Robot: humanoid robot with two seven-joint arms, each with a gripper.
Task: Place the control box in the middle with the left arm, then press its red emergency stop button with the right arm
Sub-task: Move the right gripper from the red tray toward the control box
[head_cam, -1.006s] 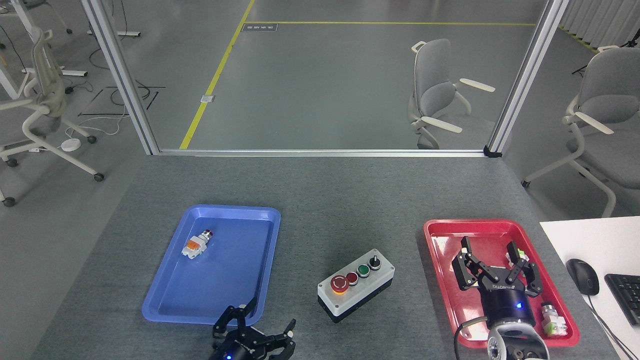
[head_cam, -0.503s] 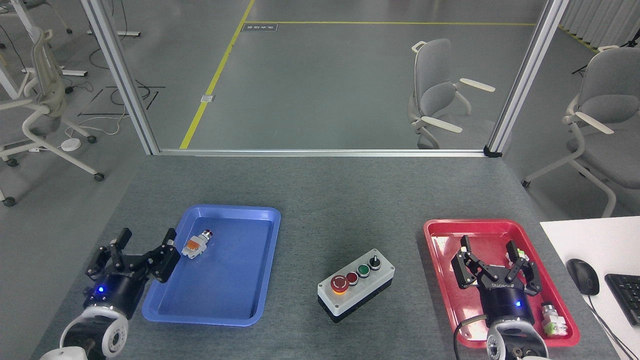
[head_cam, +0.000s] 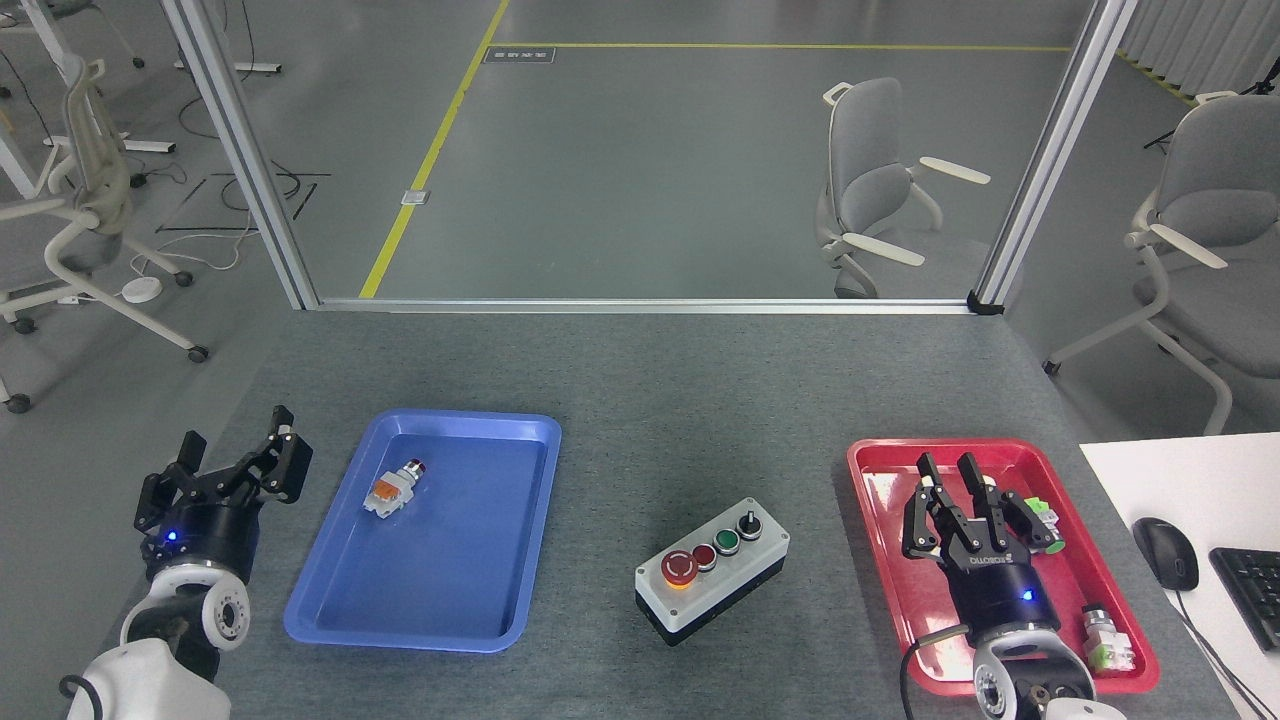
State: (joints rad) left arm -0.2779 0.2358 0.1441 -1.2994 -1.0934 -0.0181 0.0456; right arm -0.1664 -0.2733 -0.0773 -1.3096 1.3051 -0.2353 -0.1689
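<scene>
My left gripper (head_cam: 225, 470) has swung out left of the blue tray (head_cam: 300, 610), fingers spread and empty. The right gripper (head_cam: 955, 500), over the red tray (head_cam: 880, 520), looks nearly pinched together. The control box (head_cam: 712, 570) sits mid-table, so step 1 seems done; next, its big red button (head_cam: 679, 567).

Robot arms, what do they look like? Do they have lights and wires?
Both look alike. The left arm has a white rounded wrist with a silver disc joint, then a black cylinder with a small blue light, ending in the left gripper with black jointed fingers. The right arm matches, with white lettering below the right gripper and a black cable curling from its wrist.
</scene>
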